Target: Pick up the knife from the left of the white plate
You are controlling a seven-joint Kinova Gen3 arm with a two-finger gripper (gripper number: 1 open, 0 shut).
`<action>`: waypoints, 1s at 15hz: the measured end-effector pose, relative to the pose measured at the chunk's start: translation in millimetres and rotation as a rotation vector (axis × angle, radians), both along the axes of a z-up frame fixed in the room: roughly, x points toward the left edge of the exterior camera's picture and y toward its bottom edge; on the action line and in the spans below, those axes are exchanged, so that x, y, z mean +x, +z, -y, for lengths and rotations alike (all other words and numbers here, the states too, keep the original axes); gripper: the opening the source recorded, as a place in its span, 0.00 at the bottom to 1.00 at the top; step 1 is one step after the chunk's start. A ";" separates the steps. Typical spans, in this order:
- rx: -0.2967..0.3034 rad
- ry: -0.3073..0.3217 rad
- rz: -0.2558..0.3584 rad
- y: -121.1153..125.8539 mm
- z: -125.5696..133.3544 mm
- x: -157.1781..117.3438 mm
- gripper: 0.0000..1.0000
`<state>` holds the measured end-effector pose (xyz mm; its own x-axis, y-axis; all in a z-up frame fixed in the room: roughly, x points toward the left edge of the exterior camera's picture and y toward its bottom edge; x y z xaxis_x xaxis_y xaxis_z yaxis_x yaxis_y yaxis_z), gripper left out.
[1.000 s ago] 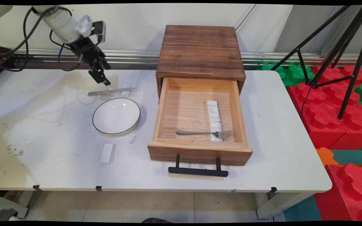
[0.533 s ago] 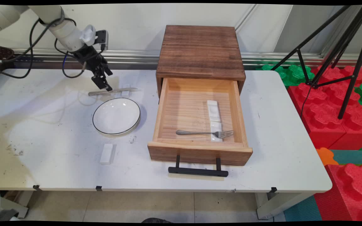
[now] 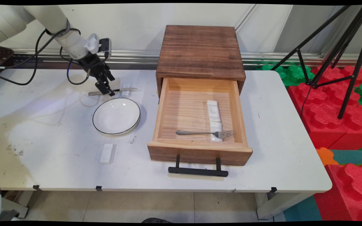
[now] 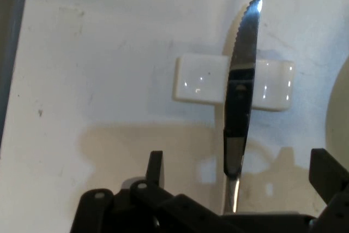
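No readable text, label, brand, number or sign appears in either view. The table, drawer, cutlery and arm all show plain, unmarked surfaces.

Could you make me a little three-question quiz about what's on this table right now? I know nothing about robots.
1. True or false: the drawer is pulled open.
2. What lies across the small white rest under the tool? A) spoon B) knife C) fork
3. Fill in: the fork lies inside the ____.

Key
1. True.
2. B: the knife, its serrated blade over the rest, between the tool's open fingers, just beyond the plate.
3. Drawer.
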<state>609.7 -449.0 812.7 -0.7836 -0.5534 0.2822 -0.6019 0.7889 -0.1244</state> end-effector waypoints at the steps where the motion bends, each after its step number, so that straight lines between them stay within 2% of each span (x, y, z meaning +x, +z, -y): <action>1: -0.001 0.001 0.001 -2.4 0.3 -0.1 1.00; 9: -0.013 0.003 0.011 -13.8 2.7 -1.2 1.00; 10: -0.014 0.004 0.012 -14.5 2.6 -1.2 0.00; 15: -0.019 -0.003 0.016 -15.1 1.3 -2.1 0.00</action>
